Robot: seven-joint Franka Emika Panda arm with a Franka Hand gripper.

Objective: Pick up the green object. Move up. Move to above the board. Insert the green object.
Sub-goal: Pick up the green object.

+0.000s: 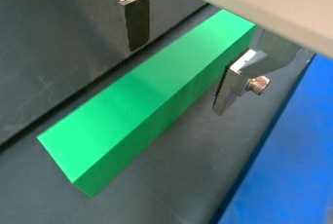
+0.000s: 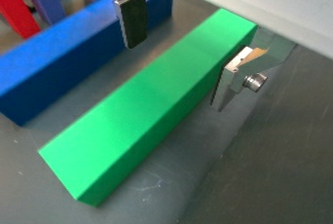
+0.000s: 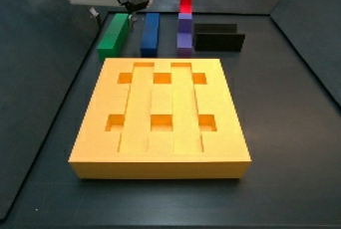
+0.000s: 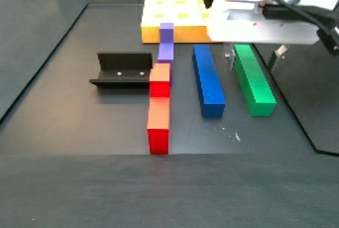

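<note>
The green object [image 1: 143,106] is a long matte green bar lying flat on the dark floor; it also shows in a wrist view [image 2: 150,111] and in both side views [image 3: 114,34] [image 4: 255,77]. My gripper [image 1: 185,57] is open, with one finger on each side of the bar near the middle; neither pad touches it. The gripper shows likewise in a wrist view [image 2: 182,51] and hangs over the bar in both side views [image 3: 118,12] [image 4: 255,52]. The board [image 3: 94,123], a large orange-yellow slab with grooves and square holes, lies apart from the bar [image 4: 157,12].
A blue bar [image 2: 65,57] lies parallel right beside the green one [image 4: 208,77] [image 3: 151,32]. Beyond it is a line of purple [image 4: 166,44] and red pieces [image 4: 159,108], then the black fixture [image 4: 126,70] [image 3: 220,39]. Dark walls enclose the floor.
</note>
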